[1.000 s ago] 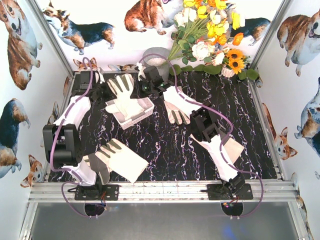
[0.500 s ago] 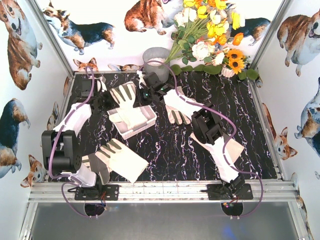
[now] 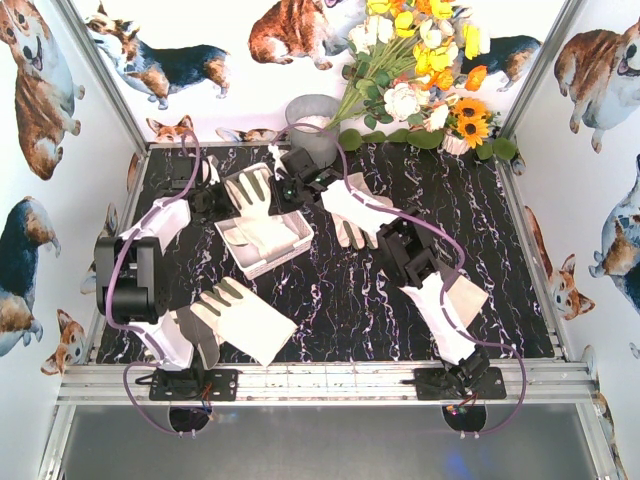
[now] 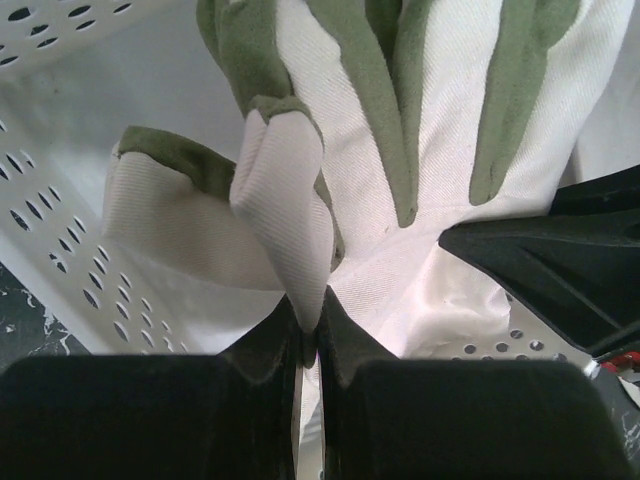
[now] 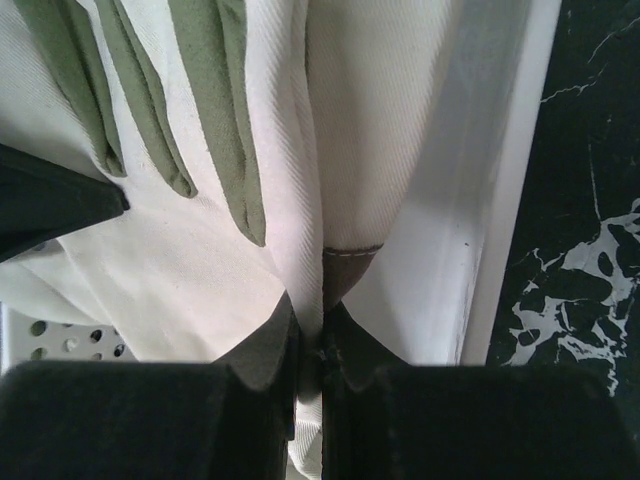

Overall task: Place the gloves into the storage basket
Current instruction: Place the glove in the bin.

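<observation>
Glove (image 3: pixel 250 190) stretched between both claws, directly over the basket (image 4: pixel 60 260) in the far-left part of the worktop (image 3: pixel 330 300). The left claw (image 4: pixel 310 322) is pressed onto a fold at its thumb side, and the right claw (image 5: pixel 318 330) pinches the opposite edge. Its long axis runs far to near, fingers toward the far edge and cuff down into the basket, so the drop looks straight down, with neither arm nearer. Cloth hides whether the cuff touches the basket floor. Outside lie a near-left glove (image 3: pixel 240 320), a middle glove (image 3: pixel 350 215) and a pale piece (image 3: pixel 468 295), likely another, half under the right arm.
</observation>
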`<action>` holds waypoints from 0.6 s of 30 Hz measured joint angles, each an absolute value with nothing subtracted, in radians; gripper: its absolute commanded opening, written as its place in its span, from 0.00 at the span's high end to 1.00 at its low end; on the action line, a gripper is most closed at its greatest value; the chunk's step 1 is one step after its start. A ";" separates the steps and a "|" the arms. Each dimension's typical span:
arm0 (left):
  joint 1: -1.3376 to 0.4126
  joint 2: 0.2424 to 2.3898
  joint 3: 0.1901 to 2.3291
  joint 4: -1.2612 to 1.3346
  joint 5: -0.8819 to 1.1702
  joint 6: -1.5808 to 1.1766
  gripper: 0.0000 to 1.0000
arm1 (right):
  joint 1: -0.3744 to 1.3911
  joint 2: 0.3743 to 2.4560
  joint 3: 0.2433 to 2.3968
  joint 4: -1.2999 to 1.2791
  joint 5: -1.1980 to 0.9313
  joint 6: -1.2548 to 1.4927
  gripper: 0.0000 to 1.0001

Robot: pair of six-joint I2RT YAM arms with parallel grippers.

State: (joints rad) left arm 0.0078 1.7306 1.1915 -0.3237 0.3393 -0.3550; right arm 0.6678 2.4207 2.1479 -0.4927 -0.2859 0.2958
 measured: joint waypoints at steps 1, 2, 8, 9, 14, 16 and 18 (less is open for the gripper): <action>0.008 1.737 1.192 -0.325 0.336 -0.353 1.00 | 0.670 2.432 2.159 -0.498 -0.282 0.290 1.00; 0.008 1.745 1.192 -0.326 0.332 -0.350 1.00 | 0.673 2.444 2.165 -0.500 -0.278 0.287 1.00; -0.003 1.784 1.219 -0.348 0.298 -0.319 1.00 | 0.700 2.464 2.186 -0.525 -0.192 0.271 1.00; -0.004 1.797 1.232 -0.353 0.290 -0.312 1.00 | 0.706 2.464 2.191 -0.529 -0.170 0.270 1.00; -0.006 1.846 1.274 -0.368 0.264 -0.288 1.00 | 0.722 2.477 2.216 -0.540 -0.104 0.271 0.92; -0.007 1.869 1.291 -0.370 0.264 -0.278 1.00 | 0.724 2.490 2.229 -0.545 -0.089 0.271 0.80; -0.007 1.895 1.305 -0.370 0.264 -0.270 1.00 | 0.724 2.499 2.236 -0.550 -0.078 0.269 0.70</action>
State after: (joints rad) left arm -0.0074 1.8950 1.3052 -0.3702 0.2642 -0.2695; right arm 0.7242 2.4989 2.2360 -0.5495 -0.0776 0.2691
